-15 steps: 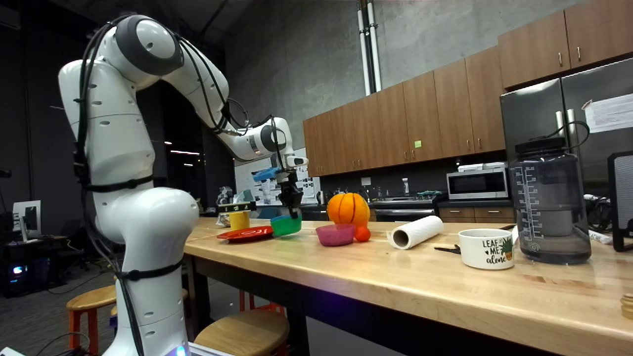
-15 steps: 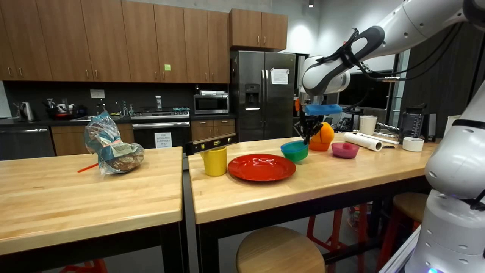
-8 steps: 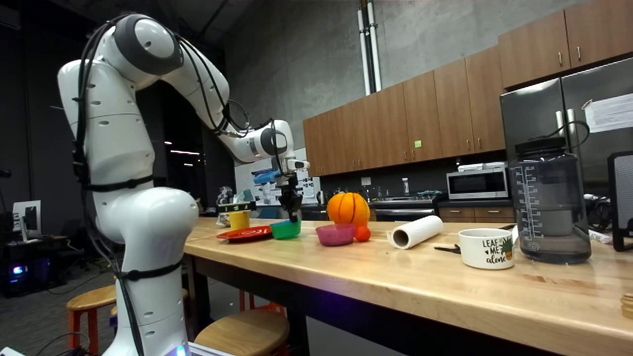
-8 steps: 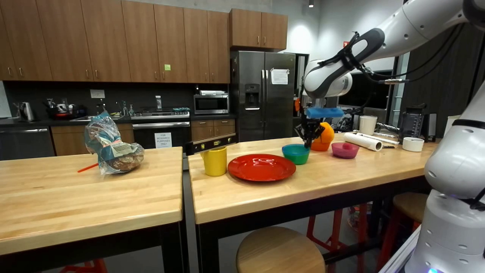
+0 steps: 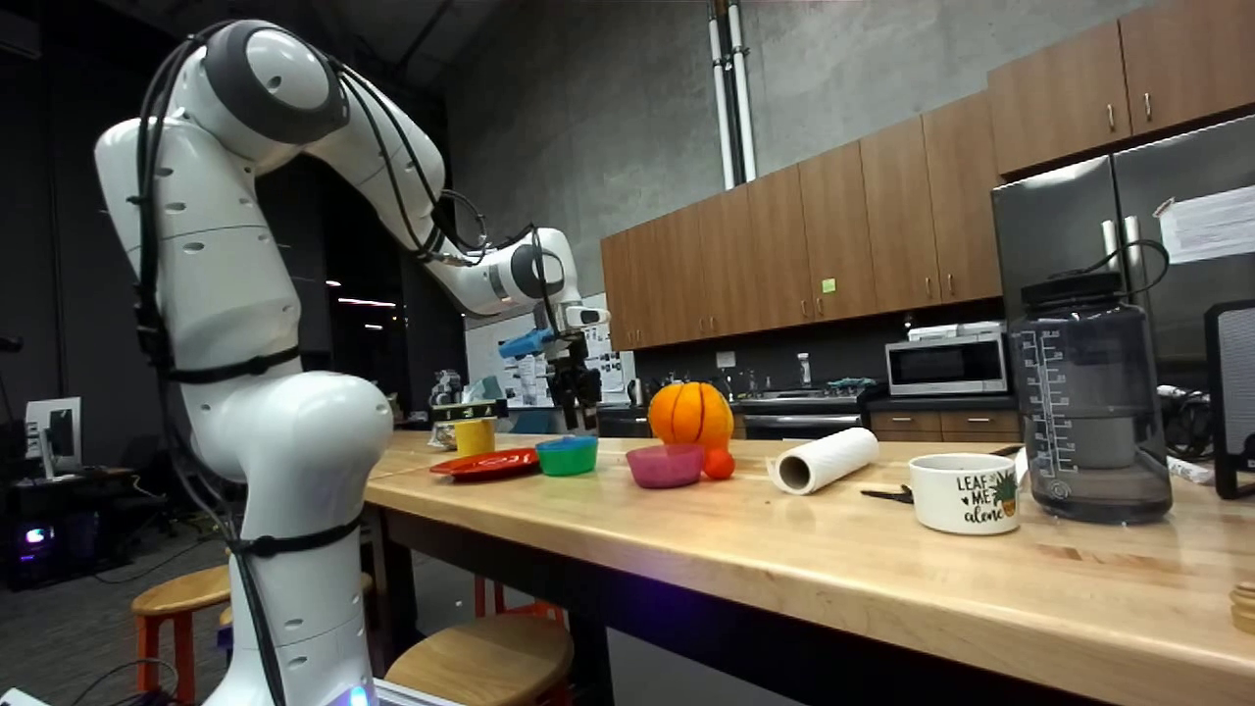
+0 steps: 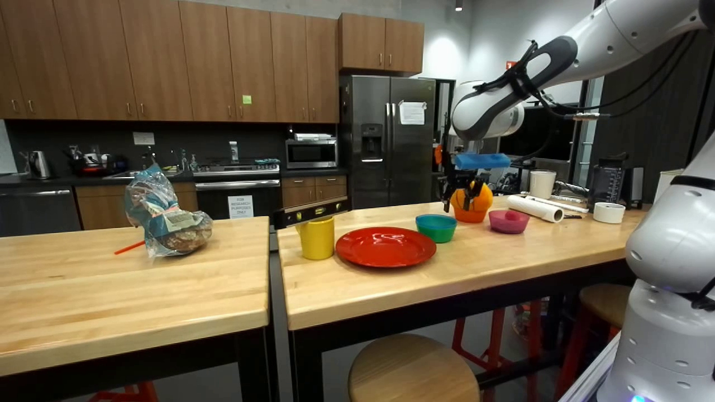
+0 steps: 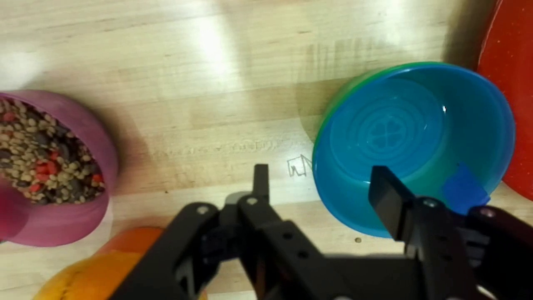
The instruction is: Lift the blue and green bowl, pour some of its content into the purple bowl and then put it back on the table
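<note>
The blue and green bowl (image 7: 387, 129) sits upright on the table (image 7: 175, 54). Its inside looks bare apart from a blue patch at the wall. Both exterior views show this bowl (image 5: 567, 457) (image 6: 435, 228) standing flat. My gripper (image 7: 320, 179) hangs just above its rim with nothing between its spread fingers; one fingertip (image 7: 389, 200) overlaps the bowl's inside in the wrist view, the other lies outside the rim. The purple bowl (image 7: 93, 133), left in the wrist view, holds mixed seeds (image 7: 46, 162). In an exterior view my gripper (image 6: 459, 204) is clear of the bowl.
Touching or close to the blue and green bowl is a red plate (image 7: 510, 83), then a yellow mug (image 6: 317, 239). An orange ball (image 5: 691, 414) rests in an orange bowl (image 6: 469, 215) near the purple bowl. A paper roll (image 5: 826, 461) and white cup (image 5: 965, 493) lie farther along.
A second ago my gripper was shut on the tilted bowl's rim. The bowl then came down level on the table, and now the jaws have parted and risen off it.
</note>
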You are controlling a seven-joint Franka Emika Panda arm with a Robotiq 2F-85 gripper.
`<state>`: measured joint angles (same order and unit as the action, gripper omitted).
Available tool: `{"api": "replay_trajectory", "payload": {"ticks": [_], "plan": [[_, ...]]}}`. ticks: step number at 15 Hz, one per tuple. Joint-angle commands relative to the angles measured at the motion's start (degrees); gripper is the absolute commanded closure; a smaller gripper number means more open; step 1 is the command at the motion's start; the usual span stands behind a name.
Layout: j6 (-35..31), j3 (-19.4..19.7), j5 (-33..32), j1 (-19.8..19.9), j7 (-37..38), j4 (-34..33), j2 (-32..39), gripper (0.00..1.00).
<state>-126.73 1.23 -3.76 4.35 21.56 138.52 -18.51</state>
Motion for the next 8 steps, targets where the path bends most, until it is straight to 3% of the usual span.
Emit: {"api": "replay_trajectory", "payload": {"ticks": [1,3,8], "plan": [[2.95,-1.66,-2.08,0.69,-0.63,0.17,-3.80,0.05],[4.48,-2.51,-3.16,0.59,-0.76,0.05,-5.17,0.00],[8.70,-4.31,-4.52,0.03,-2.24,0.50,-9.63,0.00]]}}
